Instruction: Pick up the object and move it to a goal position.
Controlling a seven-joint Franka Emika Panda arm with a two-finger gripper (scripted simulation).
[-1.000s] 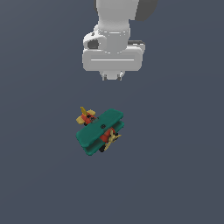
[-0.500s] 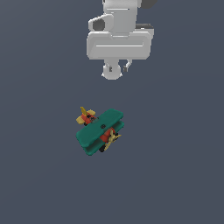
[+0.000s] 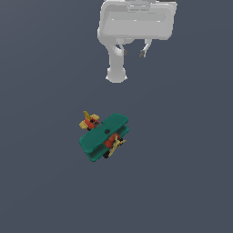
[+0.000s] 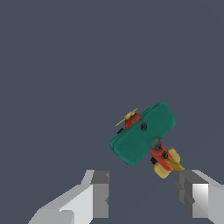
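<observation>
The object is a small toy biplane point(image 3: 104, 136) with teal-green wings, a red body, a yellow propeller and a yellow tail. It rests on the dark grey floor near the middle of the exterior view. My gripper point(image 3: 130, 63) hangs well apart from it, toward the top of the exterior view, and touches nothing. In the wrist view the biplane point(image 4: 143, 133) lies beyond my gripper point(image 4: 144, 192), closer to one finger point(image 4: 189, 192) than to the other finger point(image 4: 100, 192). The fingers stand wide apart, so the gripper is open and holds nothing.
A flat, uniform dark grey floor point(image 3: 182, 182) surrounds the biplane. No other objects, walls or edges show in either view.
My gripper has shifted toward the top and right of the exterior view and looks larger there. The biplane has not moved.
</observation>
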